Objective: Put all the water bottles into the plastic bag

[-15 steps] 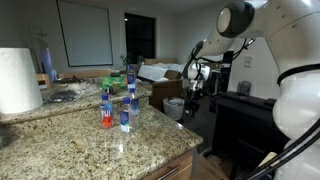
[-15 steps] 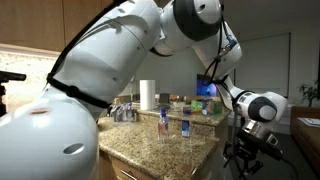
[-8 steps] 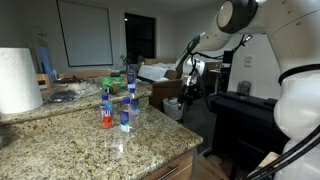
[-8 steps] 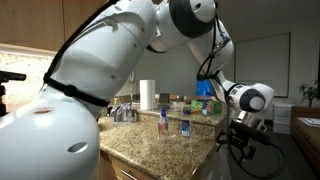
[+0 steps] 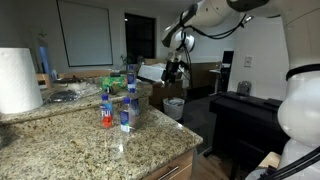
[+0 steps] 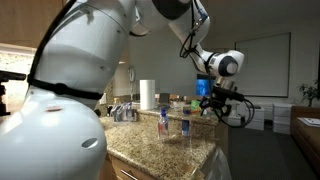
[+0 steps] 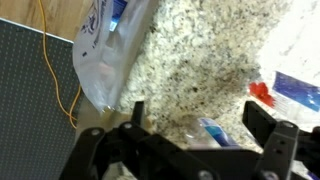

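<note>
1. Gripper (image 5: 172,70) sits upper centre of an exterior view, in the air off the counter's end. It shows right of centre (image 6: 222,104) in the other exterior picture.
2. Wrist view: both dark fingers (image 7: 137,113) line the bottom edge, spread wide apart. Nothing between them; the pincer carries nothing.
3. Plastic bag (image 7: 105,55) is at upper left of the wrist view, pale and translucent with blue print. It hangs just beside the edge of the granite countertop (image 7: 200,45). A blue-labelled shape shows inside near the top edge; how many are inside I cannot tell.
4. Water bottles (image 5: 125,115) stand upright in a small cluster on the countertop, centre-left, one with a red label. The wrist view catches two more labels, right edge and bottom centre.
5. Paper-towel roll (image 5: 15,80) at far left.
6. Yellow cord (image 7: 55,75) on the floor, left of the wrist view.
</note>
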`<state>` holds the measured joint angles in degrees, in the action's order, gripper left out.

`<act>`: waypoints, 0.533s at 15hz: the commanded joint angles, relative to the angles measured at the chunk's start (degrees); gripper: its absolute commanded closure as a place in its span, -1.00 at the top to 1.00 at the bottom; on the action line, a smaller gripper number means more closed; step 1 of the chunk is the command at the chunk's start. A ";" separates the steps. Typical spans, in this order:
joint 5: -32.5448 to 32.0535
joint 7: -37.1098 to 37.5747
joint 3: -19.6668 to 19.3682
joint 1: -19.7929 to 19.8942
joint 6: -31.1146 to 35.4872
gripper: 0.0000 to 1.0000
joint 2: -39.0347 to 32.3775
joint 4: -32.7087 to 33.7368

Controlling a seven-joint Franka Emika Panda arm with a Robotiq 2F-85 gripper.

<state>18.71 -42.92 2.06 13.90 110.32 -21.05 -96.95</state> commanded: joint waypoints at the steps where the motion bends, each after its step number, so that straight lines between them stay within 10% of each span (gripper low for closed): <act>1: -1.73 -2.66 1.95 -4.59 -1.13 1.00 4.06 0.08; 8: -6.03 -1.78 6.04 -14.39 0.18 1.00 3.87 0.24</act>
<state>15.04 -43.43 7.09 1.71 109.65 -16.95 -96.04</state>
